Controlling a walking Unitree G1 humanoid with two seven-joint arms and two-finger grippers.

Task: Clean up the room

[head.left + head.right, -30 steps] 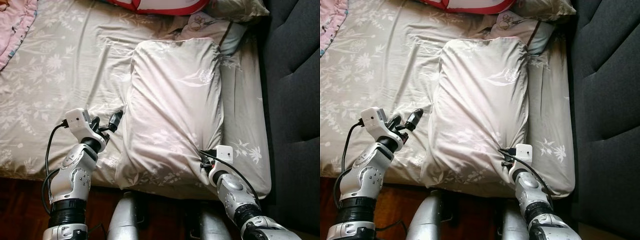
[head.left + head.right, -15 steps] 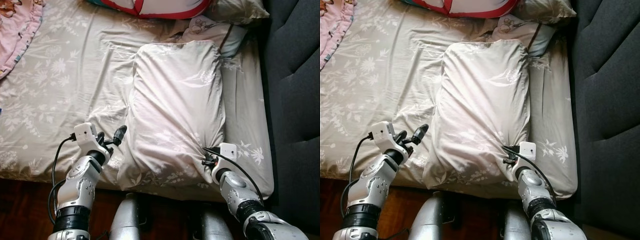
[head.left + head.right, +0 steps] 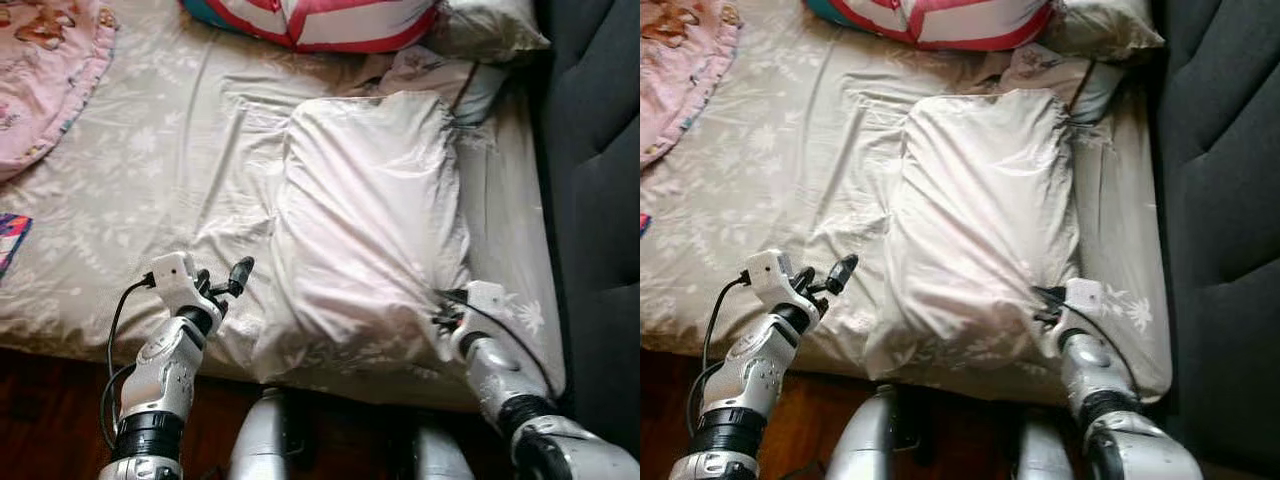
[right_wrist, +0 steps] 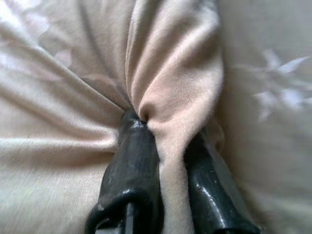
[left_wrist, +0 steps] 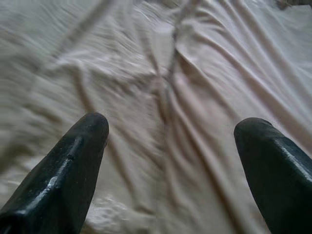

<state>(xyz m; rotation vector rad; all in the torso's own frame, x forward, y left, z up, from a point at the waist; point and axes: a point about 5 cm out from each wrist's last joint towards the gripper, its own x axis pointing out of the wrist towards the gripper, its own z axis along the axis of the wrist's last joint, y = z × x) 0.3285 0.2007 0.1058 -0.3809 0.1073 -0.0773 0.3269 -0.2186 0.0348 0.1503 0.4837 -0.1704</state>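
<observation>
- Right gripper [image 4: 163, 180] is pinched tight on a fold of the pillow [image 3: 370, 220], black fingers [image 4: 131, 170] closed with cloth bunched between them, clamped at the pillow's near corner toward 5 o'clock.
- The pillow lies on the bed [image 3: 150, 180], its long axis running from 12 to 6 o'clock, far end tucked close to the smaller pillows [image 3: 450, 70] at the headboard [image 3: 595, 150].
- Left gripper [image 3: 228, 283] sits spread wide with nothing between the fingers (the wrist view shows plain rumpled cloth in the gap), hovering just beside the pillow's near-left edge.
- From that open claw the pillow lies toward 3 o'clock, very near; I judge the left arm is the one to close in on the free corner so both ends are held.
- Hard to make out: the wrist view is motion-blurred, so I cannot tell sheet from pillowcase there.
- A red-trimmed cushion [image 3: 320, 20] at 12 o'clock and a pink blanket [image 3: 40, 70] at 10 o'clock are cut off by the frame.
</observation>
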